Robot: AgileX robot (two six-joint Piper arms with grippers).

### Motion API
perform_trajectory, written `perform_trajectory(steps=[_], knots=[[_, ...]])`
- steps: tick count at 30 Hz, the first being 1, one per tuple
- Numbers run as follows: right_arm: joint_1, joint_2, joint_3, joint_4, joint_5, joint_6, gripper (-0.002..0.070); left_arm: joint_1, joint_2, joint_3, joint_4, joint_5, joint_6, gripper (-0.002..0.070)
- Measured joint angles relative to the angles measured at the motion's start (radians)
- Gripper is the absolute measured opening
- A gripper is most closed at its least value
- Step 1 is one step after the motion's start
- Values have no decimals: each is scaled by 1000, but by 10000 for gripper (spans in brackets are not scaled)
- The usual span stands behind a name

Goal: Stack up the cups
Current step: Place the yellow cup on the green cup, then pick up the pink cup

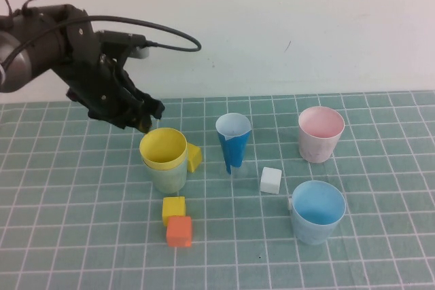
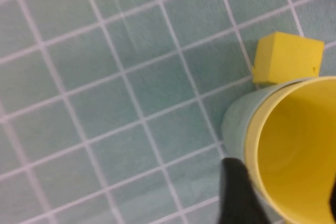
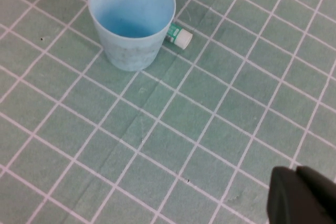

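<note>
On the green gridded mat (image 1: 81, 236), the yellow cup (image 1: 164, 149) sits nested in the pale green cup (image 1: 168, 178). The left gripper (image 1: 146, 117) hovers at their far rim, fingers apart, clamping nothing. The pink cup (image 1: 320, 134) and light blue cup (image 1: 317, 212) stand apart. The right gripper (image 3: 302, 195) is closed, empty.

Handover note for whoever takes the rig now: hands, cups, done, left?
Left hand: open at the back rim of the yellow cup, closing.
Right hand: shut, parked, off the high view.
Done: yellow cup nested in the pale green cup.
Left: pink cup back right, light blue cup front right, both upright and unstacked.
</note>
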Motion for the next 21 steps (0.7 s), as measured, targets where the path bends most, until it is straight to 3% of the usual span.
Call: perform_trajectory(steps=[5,8,15,21], knots=[[0,0,0,18,8,-9,-3,0,-114,-2,109,-12,-47,102],[0,0,0,58,7,-59,-3,0,-223,-2,207,-33,-105,32],[0,84,-93,137,-5,-151,-3,0,-517,20,311,-42,-133,3],[0,310,-253,236,100,-227,-3,0,-785,237,304,-130,-149,2]])
